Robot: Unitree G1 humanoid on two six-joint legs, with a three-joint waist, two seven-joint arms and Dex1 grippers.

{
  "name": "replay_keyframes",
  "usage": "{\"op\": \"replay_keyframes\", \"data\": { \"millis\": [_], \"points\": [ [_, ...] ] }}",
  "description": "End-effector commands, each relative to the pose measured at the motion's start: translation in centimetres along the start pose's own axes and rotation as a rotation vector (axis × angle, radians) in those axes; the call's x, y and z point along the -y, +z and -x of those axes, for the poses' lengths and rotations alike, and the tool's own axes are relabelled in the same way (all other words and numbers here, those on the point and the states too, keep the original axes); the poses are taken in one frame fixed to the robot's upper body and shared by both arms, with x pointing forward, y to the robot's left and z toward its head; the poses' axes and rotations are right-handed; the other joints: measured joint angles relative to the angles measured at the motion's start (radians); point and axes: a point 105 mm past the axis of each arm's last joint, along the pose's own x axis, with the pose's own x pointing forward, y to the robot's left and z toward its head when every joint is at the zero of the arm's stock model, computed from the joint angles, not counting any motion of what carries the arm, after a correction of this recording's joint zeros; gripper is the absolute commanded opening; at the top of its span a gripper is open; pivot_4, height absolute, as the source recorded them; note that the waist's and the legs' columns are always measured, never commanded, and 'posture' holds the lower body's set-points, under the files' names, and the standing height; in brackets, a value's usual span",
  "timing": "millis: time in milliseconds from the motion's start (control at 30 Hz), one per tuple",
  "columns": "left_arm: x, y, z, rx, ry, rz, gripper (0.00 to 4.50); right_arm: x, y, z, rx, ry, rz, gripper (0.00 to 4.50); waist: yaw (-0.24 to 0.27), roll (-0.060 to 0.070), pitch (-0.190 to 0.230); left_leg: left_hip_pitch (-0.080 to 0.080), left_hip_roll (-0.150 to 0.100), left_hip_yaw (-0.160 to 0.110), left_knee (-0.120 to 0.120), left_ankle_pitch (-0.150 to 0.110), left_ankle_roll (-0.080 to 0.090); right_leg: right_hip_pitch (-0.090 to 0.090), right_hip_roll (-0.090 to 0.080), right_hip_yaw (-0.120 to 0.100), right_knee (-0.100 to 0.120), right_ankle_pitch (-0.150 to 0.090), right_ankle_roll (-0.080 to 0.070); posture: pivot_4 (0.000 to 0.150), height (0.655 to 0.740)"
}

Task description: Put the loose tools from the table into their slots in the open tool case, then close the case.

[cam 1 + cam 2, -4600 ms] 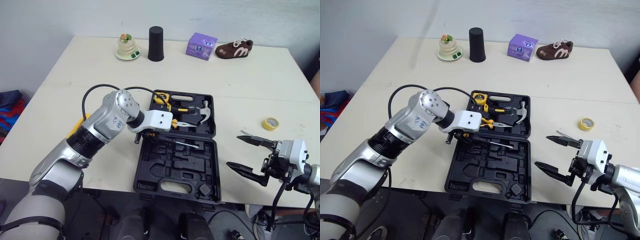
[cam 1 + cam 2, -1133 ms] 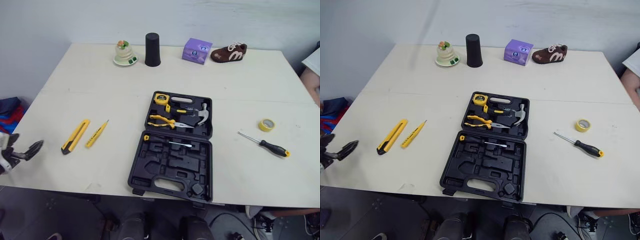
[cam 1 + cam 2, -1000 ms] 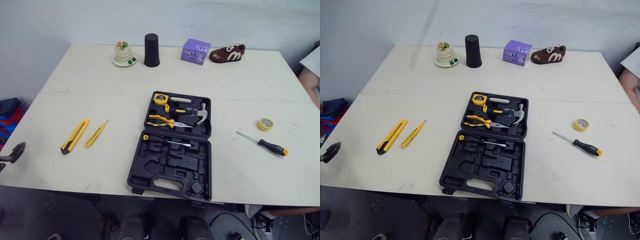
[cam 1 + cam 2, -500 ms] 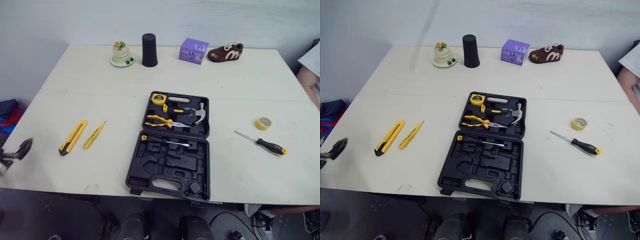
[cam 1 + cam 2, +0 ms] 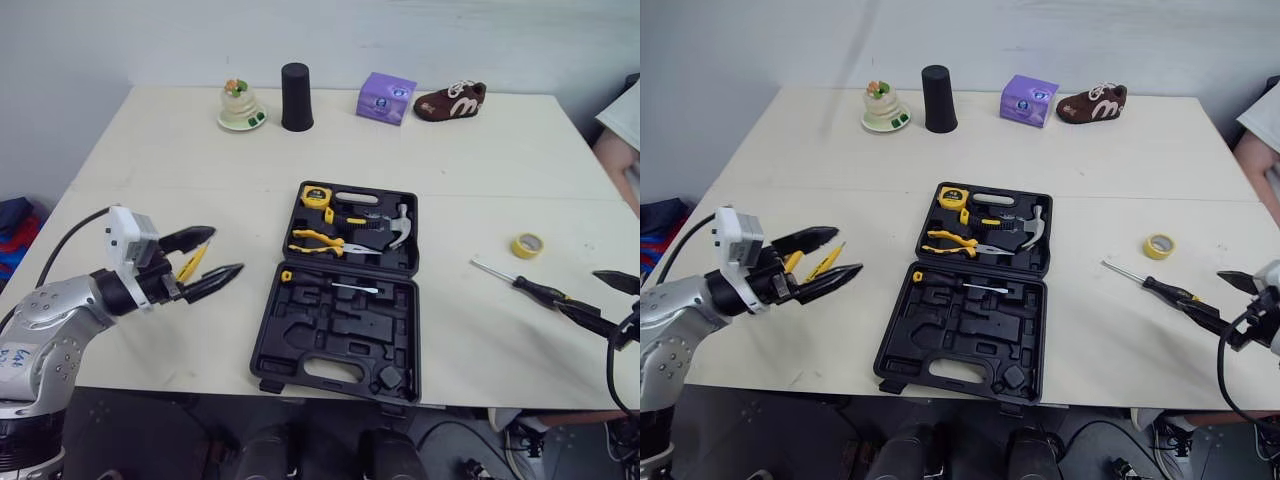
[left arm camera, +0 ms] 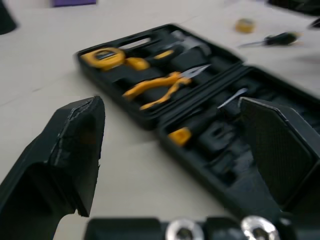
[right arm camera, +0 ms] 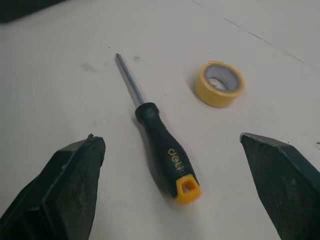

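The black tool case [image 5: 340, 330] lies open mid-table, with a tape measure [image 6: 105, 57], yellow pliers [image 6: 160, 85] and a hammer [image 5: 400, 225] in its far half and a thin screwdriver [image 5: 335, 285] in the near half. My left gripper [image 5: 225, 251] hovers open left of the case, above the yellow tester pen [image 5: 190, 264]; the yellow knife [image 5: 792, 261] is mostly hidden behind it. On the right, a black-handled screwdriver [image 7: 160, 150] lies beside a yellow tape roll [image 7: 219, 84]. My right gripper [image 5: 577, 290] stands open at the handle end, one finger on each side, holding nothing.
Along the table's far edge stand a small cake ornament [image 5: 238, 105], a black cup [image 5: 295, 97], a purple box [image 5: 386, 97] and a brown shoe [image 5: 450, 100]. A person's sleeve [image 5: 622, 112] shows at the right edge. Bare tabletop lies between the case and each gripper.
My left gripper has swung in from the table's left edge to over the yellow tools. My right gripper has come into view at the black-handled screwdriver. The tools have not moved.
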Motion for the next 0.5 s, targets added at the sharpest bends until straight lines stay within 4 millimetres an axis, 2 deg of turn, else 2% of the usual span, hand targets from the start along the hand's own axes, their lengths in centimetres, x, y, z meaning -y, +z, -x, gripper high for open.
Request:
{"op": "replay_keyframes", "data": {
  "millis": [33,67,167,267,500],
  "points": [
    [2.8,1.2,-0.6,-0.003,-0.188,0.076,4.47,0.6,-0.2,-0.2,-0.088,0.093,0.053,4.50,-0.001,0.000,0.001,0.000,0.001,0.000,0.001,0.000,0.000,0.000,0.001,0.000,0.000,0.000,0.000,0.150,0.7400],
    [2.9,1.3,-0.7,-0.006,-0.197,0.081,4.47,0.7,-0.2,-0.3,-0.095,0.104,0.056,4.50,-0.001,0.000,0.001,0.000,0.001,0.001,0.001,0.000,0.000,0.000,0.002,0.000,-0.001,0.000,0.000,0.150,0.7400],
    [5.0,1.4,-2.2,-0.043,-0.345,-0.017,4.47,1.8,-0.9,-1.4,-0.200,0.150,0.043,4.50,-0.002,0.001,0.001,0.000,0.002,0.000,0.003,0.000,-0.001,0.001,0.003,0.000,-0.002,0.000,0.000,0.150,0.7400],
    [6.6,1.3,-2.6,-0.050,-0.445,-0.043,4.47,2.6,-0.8,-2.4,-0.209,0.146,0.032,4.50,-0.004,0.004,0.003,0.000,0.002,0.003,0.006,0.000,0.000,0.000,0.003,0.003,-0.001,0.001,0.000,0.150,0.7400],
    [8.8,1.7,-3.2,-0.045,-0.567,-0.069,4.47,2.3,-2.1,-3.5,-0.294,0.192,-0.016,4.50,-0.001,0.005,0.004,-0.001,0.004,0.001,0.006,-0.001,-0.003,0.000,0.006,0.008,-0.003,0.000,-0.003,0.150,0.7400]
  ]
}}
